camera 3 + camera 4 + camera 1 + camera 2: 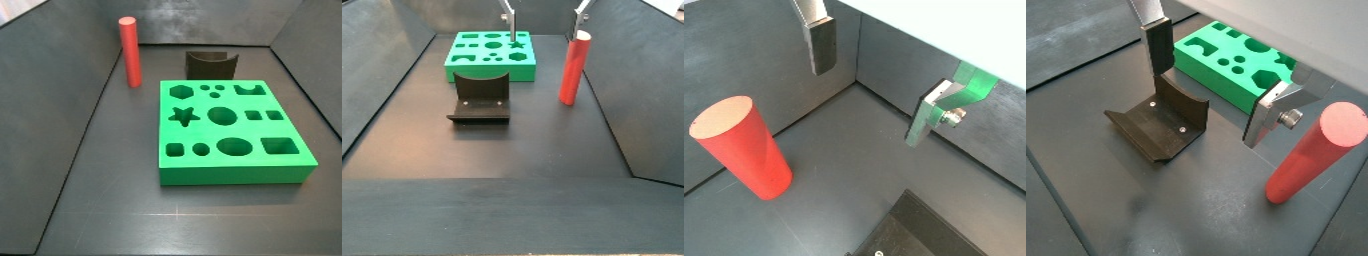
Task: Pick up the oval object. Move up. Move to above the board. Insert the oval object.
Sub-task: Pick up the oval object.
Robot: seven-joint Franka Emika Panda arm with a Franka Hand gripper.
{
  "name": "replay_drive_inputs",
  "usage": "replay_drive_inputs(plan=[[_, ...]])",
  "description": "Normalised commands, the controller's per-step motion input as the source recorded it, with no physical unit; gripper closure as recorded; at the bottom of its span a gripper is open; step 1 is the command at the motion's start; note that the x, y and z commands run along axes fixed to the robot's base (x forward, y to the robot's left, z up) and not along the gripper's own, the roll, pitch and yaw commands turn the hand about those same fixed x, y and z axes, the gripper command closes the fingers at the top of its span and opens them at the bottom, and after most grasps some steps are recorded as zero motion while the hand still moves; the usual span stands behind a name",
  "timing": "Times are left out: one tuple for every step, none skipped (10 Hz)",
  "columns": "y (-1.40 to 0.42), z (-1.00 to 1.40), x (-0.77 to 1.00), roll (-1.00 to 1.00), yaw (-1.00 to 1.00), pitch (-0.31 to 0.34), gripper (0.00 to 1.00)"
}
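The red peg (130,50) stands upright on the dark floor near a side wall; it also shows in the other side view (573,68) and in both wrist views (744,145) (1313,150). The green board (234,130) lies flat with its cutouts facing up (489,55) (1233,60). My gripper (545,12) hangs high above the floor, open and empty, and shows in both wrist views (878,80) (1216,85). The peg stands outside the jaws, beside one finger (1273,115), with nothing between the fingers. The gripper is out of one side view.
A dark grey curved block (210,63) stands on the floor just beyond the board's edge (478,100) (1160,125). Dark walls enclose the floor on four sides (80,100).
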Motion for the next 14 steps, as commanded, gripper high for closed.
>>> replay_drive_inputs(plan=[[-0.11, 0.0, 0.0, 0.04, 0.02, 0.0, 0.0], [0.0, -0.33, -0.41, 0.1, 0.0, -0.084, 0.0], [0.0, -0.31, -0.36, 0.0, 0.0, -0.124, 0.0], [0.04, -0.21, -0.31, -0.04, 0.0, -0.14, 0.0], [0.08, -0.16, -0.2, 0.0, 0.03, -0.063, 0.0], [0.07, -0.19, -0.39, 0.0, 0.0, -0.106, 0.0], [0.07, -0.12, -0.47, -0.01, 0.0, -0.129, 0.0], [0.12, -0.15, -0.59, -0.03, 0.0, -0.163, 0.0], [0.18, -0.14, -0.64, -0.01, 0.0, -0.143, 0.0], [0.18, -0.02, -0.52, 0.0, 0.0, -0.079, 0.0], [0.07, -0.08, -0.37, 0.0, 0.0, -0.036, 0.0], [0.0, -0.12, -0.33, 0.03, 0.01, -0.026, 0.0], [-0.06, -0.13, -0.22, 0.02, 0.08, -0.044, 0.0], [-0.18, -0.17, -0.14, 0.02, 0.13, -0.056, 0.0]])
